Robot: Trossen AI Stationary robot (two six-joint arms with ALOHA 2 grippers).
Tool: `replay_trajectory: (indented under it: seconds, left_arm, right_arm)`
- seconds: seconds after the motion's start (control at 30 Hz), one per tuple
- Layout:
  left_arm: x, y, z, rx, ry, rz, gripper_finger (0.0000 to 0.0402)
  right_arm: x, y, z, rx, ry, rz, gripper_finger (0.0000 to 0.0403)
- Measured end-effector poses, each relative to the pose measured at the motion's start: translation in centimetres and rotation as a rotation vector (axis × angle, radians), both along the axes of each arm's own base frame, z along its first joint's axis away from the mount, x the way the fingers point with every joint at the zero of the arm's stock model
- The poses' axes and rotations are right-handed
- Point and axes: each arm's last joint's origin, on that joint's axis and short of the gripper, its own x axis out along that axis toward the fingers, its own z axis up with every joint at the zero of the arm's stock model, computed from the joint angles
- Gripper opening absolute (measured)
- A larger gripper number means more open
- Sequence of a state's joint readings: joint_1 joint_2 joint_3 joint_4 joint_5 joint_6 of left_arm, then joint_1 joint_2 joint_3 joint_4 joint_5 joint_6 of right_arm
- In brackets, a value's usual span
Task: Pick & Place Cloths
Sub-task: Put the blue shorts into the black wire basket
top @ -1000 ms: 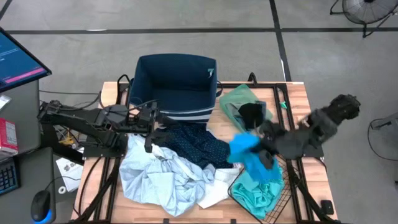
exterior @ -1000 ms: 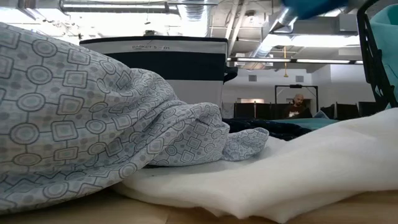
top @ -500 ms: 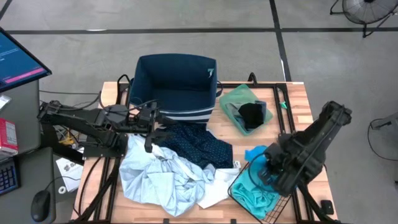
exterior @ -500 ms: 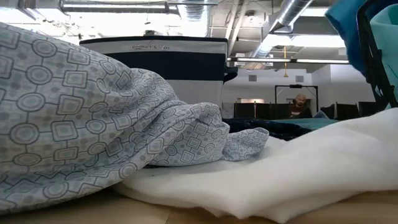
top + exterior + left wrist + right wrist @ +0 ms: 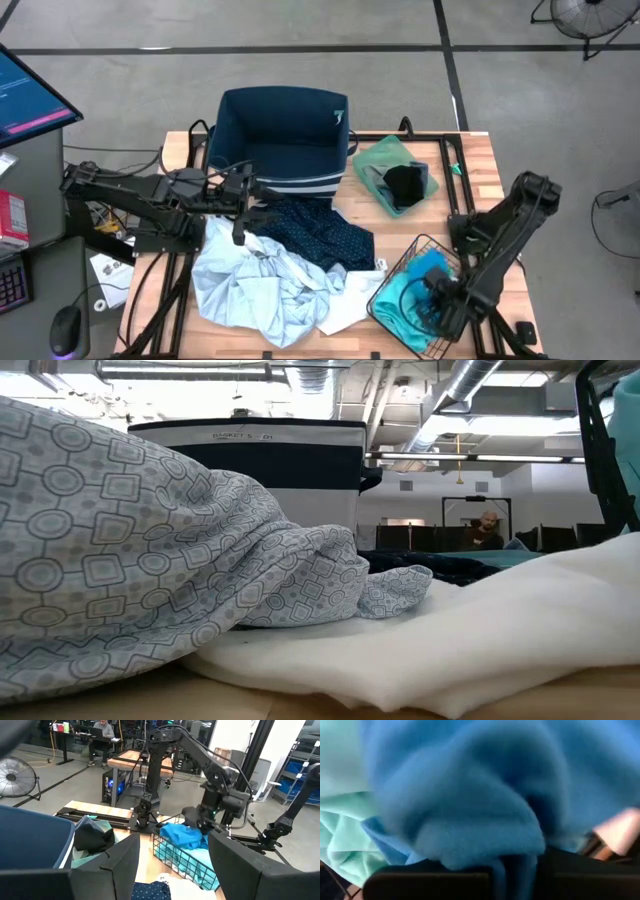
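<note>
My right gripper (image 5: 436, 292) reaches down into the black wire basket (image 5: 384, 288) at the table's near right, shut on a bright blue cloth (image 5: 430, 268). That cloth rests bunched on a turquoise cloth (image 5: 400, 312) inside the basket. My left gripper (image 5: 172, 870) hangs open and level over the table's left, with nothing between its fingers. Below it lie a pale blue patterned cloth (image 5: 250, 285), a navy dotted cloth (image 5: 320, 235) and a white cloth (image 5: 352, 300). A black cloth (image 5: 405, 183) sits in a green bin (image 5: 382, 160) at the far right. My right gripper pinches a fold of the bright blue cloth (image 5: 505, 852) between its two fingers (image 5: 430, 882). It comes from above, pointing down. The cloth bulges slack ahead of the fingers and lies on the turquoise cloth (image 5: 345, 825) in the basket.
A boxy navy bin (image 5: 283, 135) with white stripes stands at the far middle of the table. The cloth pile fills the table's near middle. In the low view it blocks the left (image 5: 150, 550), and a person (image 5: 485, 530) sits far off in the room.
My right gripper has swung toward the table's near edge and gone down into the wire basket, tipping until it points down. The bright blue cloth went with it, from hanging above the table's middle right to lying bunched in the basket.
</note>
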State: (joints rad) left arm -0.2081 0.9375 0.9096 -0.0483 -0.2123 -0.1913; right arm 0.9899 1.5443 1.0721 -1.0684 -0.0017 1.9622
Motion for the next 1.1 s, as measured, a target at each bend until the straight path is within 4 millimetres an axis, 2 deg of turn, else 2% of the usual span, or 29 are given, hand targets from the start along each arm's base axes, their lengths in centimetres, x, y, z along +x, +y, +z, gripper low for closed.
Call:
replay_trajectory:
  seconds: [0.13, 0.33, 0.57, 0.93, 1.1]
  left_arm:
    - [0.0, 0.0, 0.0, 0.0, 0.0, 0.0, 0.0215]
    - [0.0, 0.0, 0.0, 0.0, 0.0, 0.0, 0.0215]
    - [0.0, 0.0, 0.0, 0.0, 0.0, 0.0, 0.0215]
    - [0.0, 0.0, 0.0, 0.0, 0.0, 0.0, 0.0216]
    - [0.0, 0.0, 0.0, 0.012, 0.0, 0.0, 0.0225]
  right_arm:
    - [0.5, 0.8, -1.6, 0.041, 0.007, -0.004, 0.0]
    - [2.2, 0.2, -3.2, 0.001, 0.056, 0.006, 0.0]
    - [3.8, -0.6, -6.2, 0.057, 0.123, 0.104, 0.0004]
    - [4.0, -1.1, -6.3, 0.038, 0.124, 0.217, 0.0011]
    - [3.8, -1.2, -5.3, 0.049, 0.084, 0.253, 0.0055]
